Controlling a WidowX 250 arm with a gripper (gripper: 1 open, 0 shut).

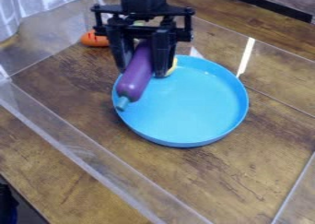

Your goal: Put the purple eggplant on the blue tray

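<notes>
My gripper (145, 64) points straight down and is shut on the purple eggplant (134, 80), which hangs tilted between the black fingers with its teal stem end lowest, at the left. The eggplant is lifted above the left rim of the blue tray (209, 117), a round shallow dish lying on the wooden table. The upper end of the eggplant is hidden by the fingers.
An orange carrot (94, 39) lies behind the gripper at the back left. A bit of yellow fruit (172, 63) shows inside the tray at its back left. A clear plastic wall (74, 159) fences the wooden table along the left and front.
</notes>
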